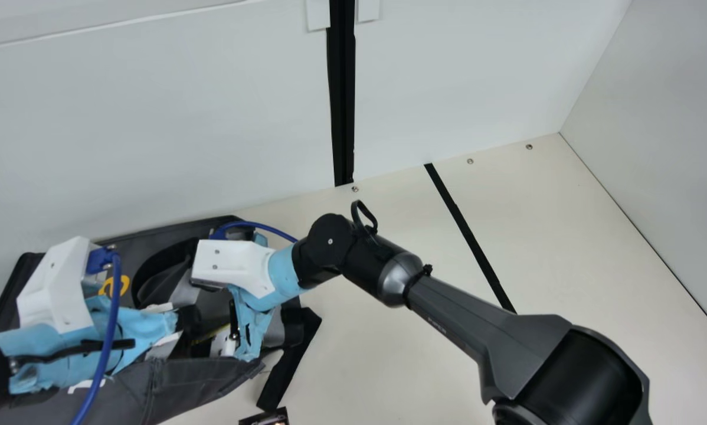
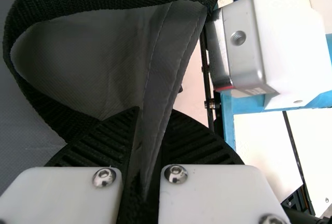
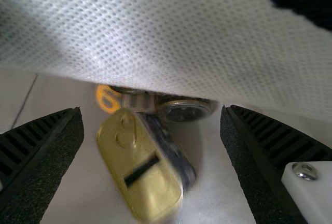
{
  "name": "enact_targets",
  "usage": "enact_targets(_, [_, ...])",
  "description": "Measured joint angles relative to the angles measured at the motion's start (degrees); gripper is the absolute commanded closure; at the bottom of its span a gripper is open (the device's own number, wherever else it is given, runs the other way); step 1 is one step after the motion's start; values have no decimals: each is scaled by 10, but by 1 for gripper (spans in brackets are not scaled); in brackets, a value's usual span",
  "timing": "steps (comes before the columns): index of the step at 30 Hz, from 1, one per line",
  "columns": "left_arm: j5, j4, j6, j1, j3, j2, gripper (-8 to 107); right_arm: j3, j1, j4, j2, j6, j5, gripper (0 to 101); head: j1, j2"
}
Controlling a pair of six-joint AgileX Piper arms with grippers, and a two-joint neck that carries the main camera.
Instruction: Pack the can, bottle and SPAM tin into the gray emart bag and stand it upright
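The gray emart bag (image 1: pixel 176 383) lies at the main view's lower left, its opening between both arms. My left gripper (image 1: pixel 187 321) is at the opening; in the left wrist view my left gripper (image 2: pixel 155 115) is shut on a fold of the bag's gray fabric (image 2: pixel 174 42), beside a black strap loop. My right gripper (image 1: pixel 248 330) points down into the bag's right part. In the right wrist view my right gripper (image 3: pixel 151 115) stands open, with the gold-lidded SPAM tin (image 3: pixel 137 167) lying tilted ahead of its fingers. Beyond the tin lies a round metal end (image 3: pixel 184 110), partly hidden by whitish fabric.
A black strap (image 1: pixel 288 366) trails from the bag's right side onto the cream table (image 1: pixel 389 354). A small dark item (image 1: pixel 266 418) lies at the main view's bottom edge. Behind the bag rises a white wall (image 1: pixel 153 130), and another panel (image 1: pixel 672 147) stands at the right.
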Motion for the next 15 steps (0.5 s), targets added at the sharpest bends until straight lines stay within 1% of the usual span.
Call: enact_targets(15, [0,-1,0,0,0,0,107,25,-31,9,-32,-18,19,6,0,0])
